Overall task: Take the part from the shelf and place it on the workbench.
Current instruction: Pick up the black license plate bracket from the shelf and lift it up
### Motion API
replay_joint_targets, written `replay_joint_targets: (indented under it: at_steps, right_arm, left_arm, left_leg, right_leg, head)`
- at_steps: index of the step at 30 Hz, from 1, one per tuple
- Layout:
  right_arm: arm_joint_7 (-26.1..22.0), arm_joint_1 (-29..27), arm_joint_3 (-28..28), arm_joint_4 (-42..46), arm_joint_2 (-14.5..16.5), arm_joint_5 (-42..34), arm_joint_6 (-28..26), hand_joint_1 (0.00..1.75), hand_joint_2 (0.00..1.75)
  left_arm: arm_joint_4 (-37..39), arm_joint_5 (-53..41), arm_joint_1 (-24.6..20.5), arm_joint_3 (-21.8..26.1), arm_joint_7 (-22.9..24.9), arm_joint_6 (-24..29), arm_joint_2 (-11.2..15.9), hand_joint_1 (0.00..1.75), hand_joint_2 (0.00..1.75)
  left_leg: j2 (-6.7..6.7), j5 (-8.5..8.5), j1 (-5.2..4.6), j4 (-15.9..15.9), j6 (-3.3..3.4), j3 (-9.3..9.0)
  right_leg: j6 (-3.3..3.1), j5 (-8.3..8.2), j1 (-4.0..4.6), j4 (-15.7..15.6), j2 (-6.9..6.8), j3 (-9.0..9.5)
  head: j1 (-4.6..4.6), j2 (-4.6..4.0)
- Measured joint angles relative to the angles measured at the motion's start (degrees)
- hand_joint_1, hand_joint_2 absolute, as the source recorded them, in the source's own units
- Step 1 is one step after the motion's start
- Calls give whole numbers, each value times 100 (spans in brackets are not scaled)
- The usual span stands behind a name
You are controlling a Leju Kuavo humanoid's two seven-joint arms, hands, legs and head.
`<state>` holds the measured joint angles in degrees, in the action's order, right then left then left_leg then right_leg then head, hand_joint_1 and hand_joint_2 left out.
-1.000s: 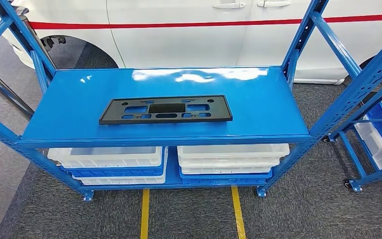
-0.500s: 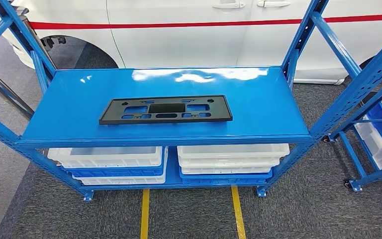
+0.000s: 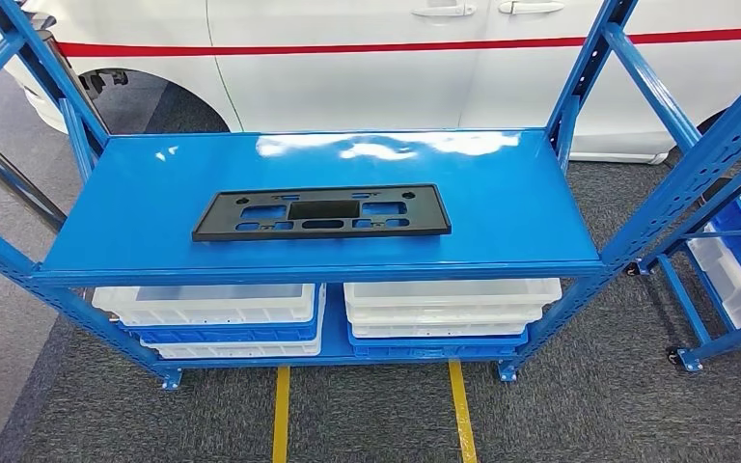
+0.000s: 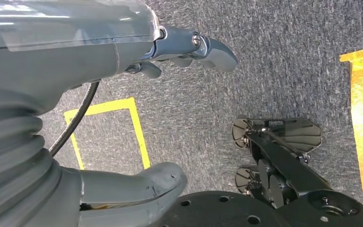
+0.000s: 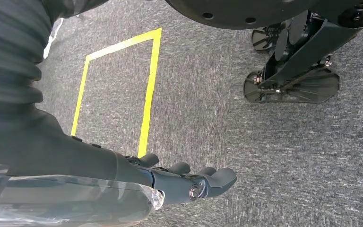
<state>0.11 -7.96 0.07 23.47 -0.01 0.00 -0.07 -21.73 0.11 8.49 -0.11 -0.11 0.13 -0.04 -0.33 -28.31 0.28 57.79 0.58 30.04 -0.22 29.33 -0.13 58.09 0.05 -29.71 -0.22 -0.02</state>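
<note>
A flat black plastic part (image 3: 320, 213) with several rectangular cut-outs lies near the front of the blue shelf (image 3: 154, 183), a little left of its middle, long side across. My left hand (image 4: 137, 118) hangs over grey carpet with its fingers (image 4: 203, 47) and thumb apart and nothing in it. In the right wrist view my right hand (image 5: 170, 182) also hangs above the carpet, fingers (image 5: 208, 179) stretched out, holding nothing.
Blue uprights (image 3: 598, 58) frame the shelf at each corner. White and blue bins (image 3: 444, 313) are stacked on the lower level. A white car (image 3: 367, 58) stands behind. A second blue rack (image 3: 733, 222) stands to the right. Yellow tape lines (image 3: 459, 410) mark the carpet.
</note>
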Motion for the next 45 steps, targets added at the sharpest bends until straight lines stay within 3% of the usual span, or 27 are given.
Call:
replay_joint_targets:
  at_steps: [1,24,28,30,31,33,34,35,36,37,40,45]
  right_arm:
    - [0,0,0,0,0,0,0,0,175]
    - [0,0,0,0,1,0,0,0,175]
    - [0,0,0,0,1,0,0,168,175]
    - [0,0,0,0,1,0,0,171,175]
    - [0,0,0,0,1,0,0,131,175]
    - [0,0,0,0,-1,0,0,44,175]
    - [0,0,0,0,-1,0,0,4,175]
    - [0,0,0,0,-1,0,0,0,175]
    - [0,0,0,0,-1,0,0,0,175]
    - [0,0,0,0,0,0,0,0,175]
    - [0,0,0,0,0,0,0,0,175]
    - [0,0,0,0,1,0,0,0,175]
  left_arm:
    - [0,0,0,0,0,0,0,0,175]
    - [0,0,0,0,0,0,0,0,175]
    - [0,0,0,0,0,0,0,175,175]
    - [0,0,0,0,0,0,0,175,175]
    - [0,0,0,0,0,0,0,175,175]
    - [0,0,0,0,0,0,0,87,175]
    - [0,0,0,0,0,0,0,44,131]
    - [0,0,0,0,0,0,0,0,87]
    - [0,0,0,0,0,0,0,0,44]
    - [0,0,0,0,0,0,0,0,44]
    - [0,0,0,0,0,0,0,0,175]
    - [0,0,0,0,0,0,0,0,175]
  left_leg:
    - [0,0,0,0,0,0]
    - [0,1,0,0,0,-1]
    - [0,1,0,0,0,-1]
    - [0,1,0,0,0,-2]
    - [0,1,0,0,0,-2]
    - [0,1,0,0,0,-2]
    - [0,1,0,0,0,-2]
    - [0,1,0,0,0,-2]
    - [0,1,0,0,0,-2]
    - [0,1,0,0,0,-2]
    - [0,1,0,0,0,-2]
    - [0,1,0,0,0,-3]
  right_leg:
    - [0,0,0,0,0,0]
    - [0,0,0,0,0,1]
    - [0,0,0,0,0,1]
    - [0,-1,0,0,0,2]
    - [0,-1,0,0,0,2]
    - [0,0,0,0,0,2]
    - [0,-1,0,0,0,2]
    - [0,-1,0,0,0,2]
    - [0,-1,0,0,0,2]
    - [0,-1,0,0,0,2]
    - [0,-1,0,0,0,2]
    - [0,-1,0,0,0,3]
  head:
    - [0,0]
    - [0,1]
    - [0,1]
    - [0,0]
    - [0,0]
    - [0,-1]
    - [0,-1]
    - [0,-1]
    - [0,0]
    - [0,0]
    - [0,1]
    - [0,1]
